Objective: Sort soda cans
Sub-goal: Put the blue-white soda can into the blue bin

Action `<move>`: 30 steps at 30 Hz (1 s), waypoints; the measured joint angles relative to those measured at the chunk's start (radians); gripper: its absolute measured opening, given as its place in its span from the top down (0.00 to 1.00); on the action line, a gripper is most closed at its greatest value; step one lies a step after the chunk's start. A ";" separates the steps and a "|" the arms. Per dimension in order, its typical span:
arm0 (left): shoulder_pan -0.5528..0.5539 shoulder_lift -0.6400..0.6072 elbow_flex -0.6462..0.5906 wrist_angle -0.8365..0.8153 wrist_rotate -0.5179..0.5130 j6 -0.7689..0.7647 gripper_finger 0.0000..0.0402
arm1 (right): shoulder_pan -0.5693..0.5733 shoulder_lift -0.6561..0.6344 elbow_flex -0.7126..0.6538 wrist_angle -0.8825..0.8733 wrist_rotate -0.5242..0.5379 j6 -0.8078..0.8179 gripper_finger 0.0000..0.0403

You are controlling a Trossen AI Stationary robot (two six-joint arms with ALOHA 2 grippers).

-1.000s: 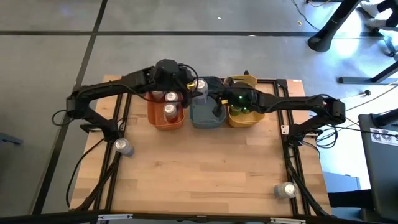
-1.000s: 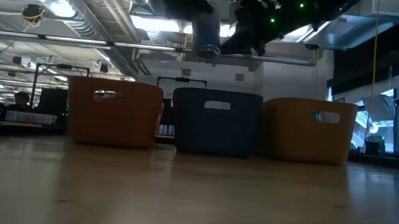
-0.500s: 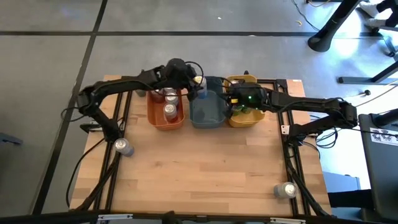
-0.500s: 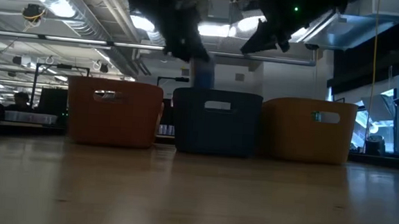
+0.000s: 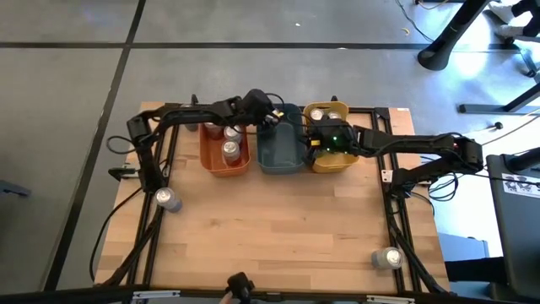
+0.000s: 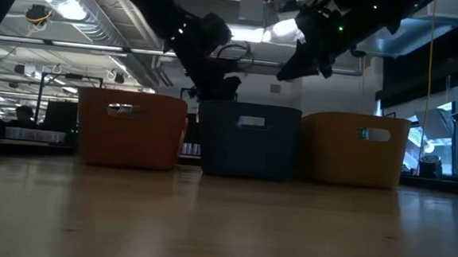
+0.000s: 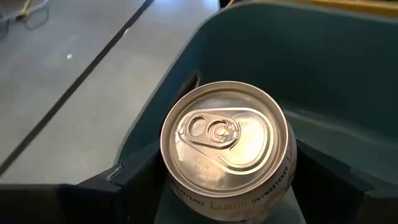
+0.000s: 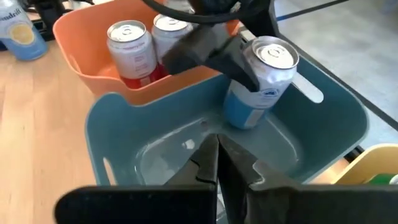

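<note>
Sorting of soda cans at the stage of delivery into the middle bin. The left gripper [image 8: 233, 59] grasps a tilted blue-and-silver can [image 8: 260, 81], lettered "Lemon" on its side in the left wrist view, and holds it inside the far end of the blue-grey bin [image 8: 109, 134]. The can's long axis is tilted, pull-tab top up, with the bin floor directly beneath it; whether its base already touches that floor cannot be told. The decisive relation is therefore downward: the can lies below and between the left fingers, over an uncluttered part of the bin floor, so a release here would probably leave it in the bin. The right gripper [image 8: 217, 163] is clenched shut on nothing and hovers at the right-hand edge of the same bin, facing the can but apart from it. The orange bin [image 5: 224, 163] beside it holds upright red-bodied cans [image 8: 129, 53], and the yellow bin [image 5: 332, 160] holds at least two cans. Two further cans, one [image 5: 169, 199] on the left arm's side and one [image 5: 388, 257] on the right arm's side, rest on the wooden table [image 5: 278, 228], well apart from the bins and not yet sorted.
</note>
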 joint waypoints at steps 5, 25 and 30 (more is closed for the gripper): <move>0.005 0.019 0.000 -0.012 -0.007 -0.030 0.30 | 0.000 0.000 -0.001 -0.001 -0.010 -0.002 0.98; -0.001 0.025 0.001 -0.058 -0.006 -0.014 0.18 | 0.000 0.000 -0.001 0.002 -0.070 -0.015 0.98; -0.010 0.001 0.001 -0.064 -0.006 -0.012 0.18 | 0.000 0.000 0.000 0.002 -0.071 -0.005 0.98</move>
